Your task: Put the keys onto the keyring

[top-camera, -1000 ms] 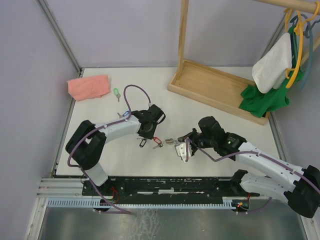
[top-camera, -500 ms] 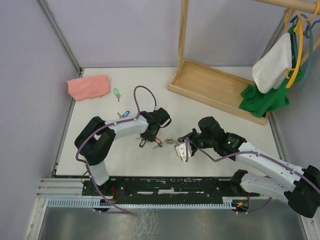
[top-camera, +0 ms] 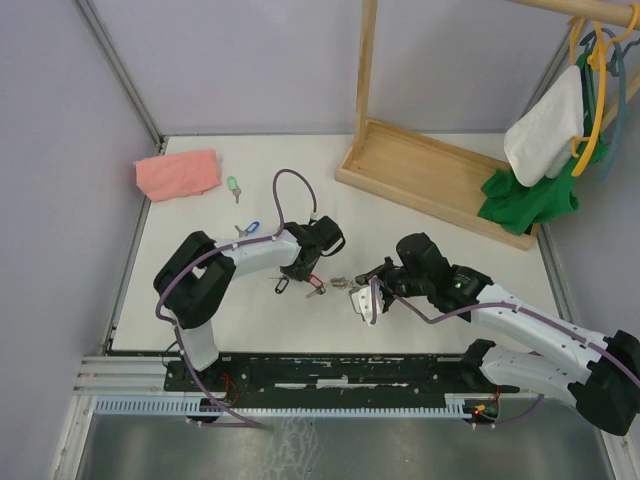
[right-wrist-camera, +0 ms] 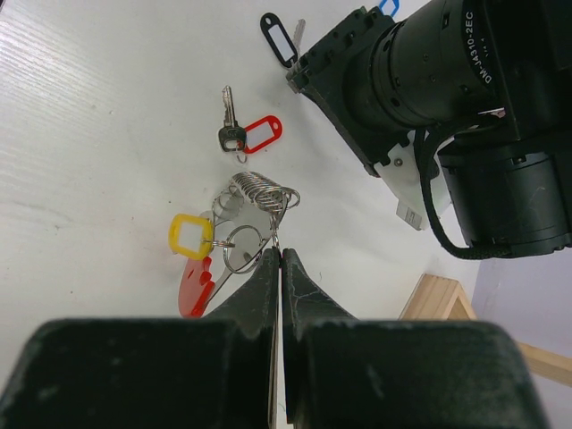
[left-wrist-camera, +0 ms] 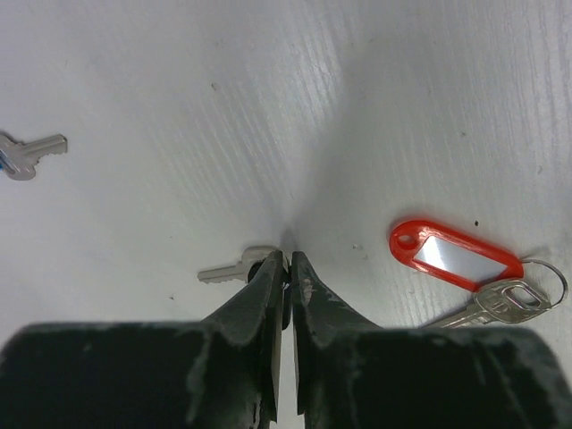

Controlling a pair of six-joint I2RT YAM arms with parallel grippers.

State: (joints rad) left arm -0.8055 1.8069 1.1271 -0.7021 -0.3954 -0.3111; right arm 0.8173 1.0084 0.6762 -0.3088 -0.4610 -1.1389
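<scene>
The keyring is a red crescent (right-wrist-camera: pixel 195 288) joined to a silver coiled-wire loop (right-wrist-camera: pixel 259 189). It carries a yellow-tagged key (right-wrist-camera: pixel 191 235). My right gripper (right-wrist-camera: pixel 279 253) is shut on the loop's wire end and sits at the table's middle (top-camera: pixel 355 287). A red-tagged key (left-wrist-camera: pixel 454 256) lies between the grippers, also in the top view (top-camera: pixel 316 286). My left gripper (left-wrist-camera: pixel 288 261) is shut on a black-tagged key (top-camera: pixel 284 285), whose silver blade (left-wrist-camera: pixel 225 269) sticks out to the left. A blue-tagged key (top-camera: pixel 249 228) and a green-tagged key (top-camera: pixel 233 186) lie farther back left.
A pink cloth (top-camera: pixel 178 172) lies at the back left corner. A wooden rack base (top-camera: pixel 440 180) with an upright post stands at the back right. Clothes on hangers (top-camera: pixel 545 150) hang at the far right.
My left wrist has shifted a little to the right and its elbow has swung in, the gripper staying at the black-tagged key. The right arm and the keyring have not moved.
</scene>
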